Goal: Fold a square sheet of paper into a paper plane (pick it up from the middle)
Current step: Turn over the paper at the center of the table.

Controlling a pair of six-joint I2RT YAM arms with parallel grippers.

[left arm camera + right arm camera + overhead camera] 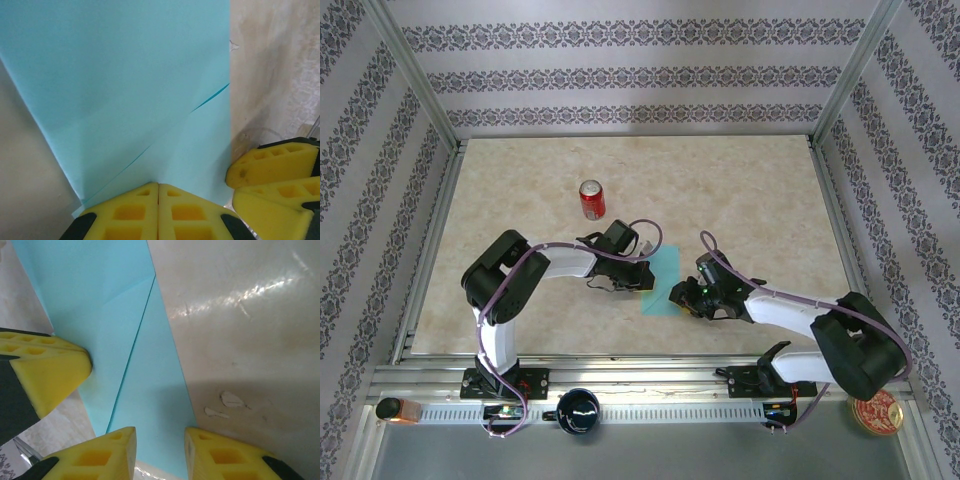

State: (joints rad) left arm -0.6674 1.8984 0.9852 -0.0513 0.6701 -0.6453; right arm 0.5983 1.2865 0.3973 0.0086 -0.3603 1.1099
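Where the pale marbled bench (740, 200) spreads between patterned walls, the left arm (555, 262) and right arm (780, 312) reach inward to meet at a thin turquoise-blue sheet of paper (663, 275). It lies near the bench's middle, with a diagonal folded flap across it. A red soda can (592, 200) stands upright well behind it. The left arm's jaws are closed, their yellow foam pads (145, 212) pressed together at the paper's edge. The right arm's jaws stand parted, straddling the paper's near edge.
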